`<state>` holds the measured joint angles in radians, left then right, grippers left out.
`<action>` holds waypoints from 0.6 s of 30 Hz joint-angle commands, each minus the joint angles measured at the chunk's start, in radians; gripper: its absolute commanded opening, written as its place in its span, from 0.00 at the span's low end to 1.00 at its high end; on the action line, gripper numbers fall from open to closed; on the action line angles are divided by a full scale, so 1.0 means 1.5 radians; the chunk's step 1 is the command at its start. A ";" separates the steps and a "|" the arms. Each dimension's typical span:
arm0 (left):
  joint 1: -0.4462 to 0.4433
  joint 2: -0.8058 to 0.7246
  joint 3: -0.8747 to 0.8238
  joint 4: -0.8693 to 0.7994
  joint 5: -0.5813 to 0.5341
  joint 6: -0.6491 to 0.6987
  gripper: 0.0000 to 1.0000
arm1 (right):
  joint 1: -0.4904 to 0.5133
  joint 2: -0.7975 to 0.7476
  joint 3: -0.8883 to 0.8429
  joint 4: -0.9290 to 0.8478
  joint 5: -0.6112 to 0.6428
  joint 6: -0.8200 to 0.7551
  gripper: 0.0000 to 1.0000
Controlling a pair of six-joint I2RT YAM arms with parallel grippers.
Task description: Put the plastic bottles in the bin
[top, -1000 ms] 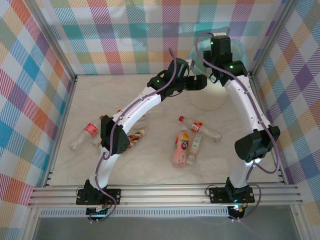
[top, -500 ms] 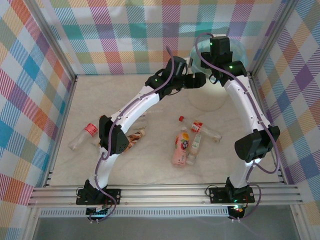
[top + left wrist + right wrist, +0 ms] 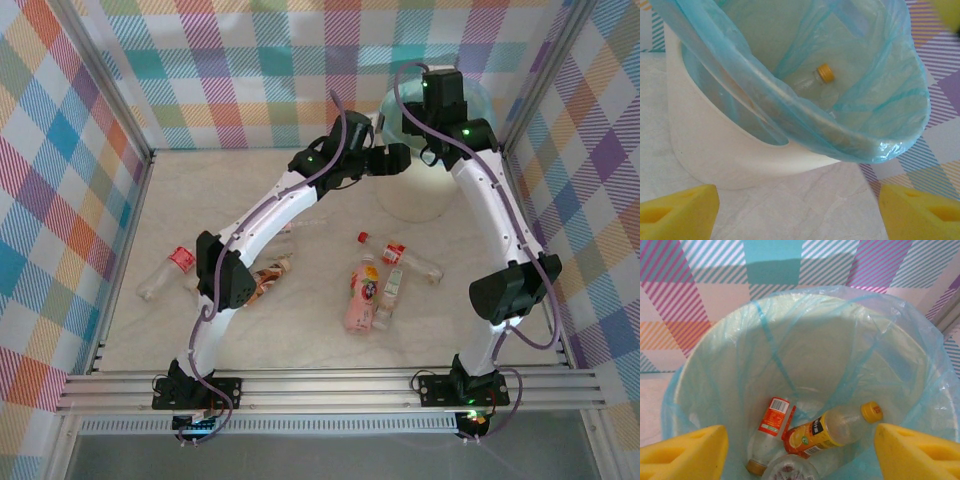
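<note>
The bin (image 3: 428, 195) is a white tub with a light blue bag liner, standing at the back right of the table. My right gripper (image 3: 800, 452) hangs open and empty over its mouth. Below it lie an orange-labelled bottle with a yellow cap (image 3: 835, 430), a clear red-labelled bottle (image 3: 771, 432) and another clear one (image 3: 790, 469). My left gripper (image 3: 799, 210) is open and empty beside the bin's white wall (image 3: 740, 150). On the table lie a pink bottle (image 3: 360, 295), a small clear bottle (image 3: 390, 292), a red-labelled one (image 3: 410, 260), a brownish one (image 3: 270, 272) and a clear one (image 3: 165, 272).
Checked walls and metal posts close in the table on three sides. The bin stands near the back right post (image 3: 530, 90). The left arm's elbow (image 3: 222, 275) sits high over the table beside the brownish bottle. A metal rail (image 3: 330, 385) runs along the near edge.
The left gripper has barely moved beside the bin. The right arm has stayed over the bin's mouth.
</note>
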<state>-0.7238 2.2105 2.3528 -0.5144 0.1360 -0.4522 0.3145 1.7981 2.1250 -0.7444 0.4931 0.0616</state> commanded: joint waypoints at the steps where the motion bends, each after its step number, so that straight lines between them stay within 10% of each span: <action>1: 0.006 -0.082 0.012 -0.045 -0.014 0.033 0.83 | 0.006 -0.026 0.051 -0.026 -0.035 0.020 0.75; 18: 0.005 -0.562 -0.615 -0.204 -0.179 0.139 0.85 | 0.181 -0.176 -0.159 -0.006 -0.179 0.035 0.74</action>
<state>-0.7238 1.4220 1.5509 -0.6956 -0.0738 -0.2745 0.5690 1.5501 1.9694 -0.7570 0.2928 0.0795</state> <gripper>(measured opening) 0.853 0.737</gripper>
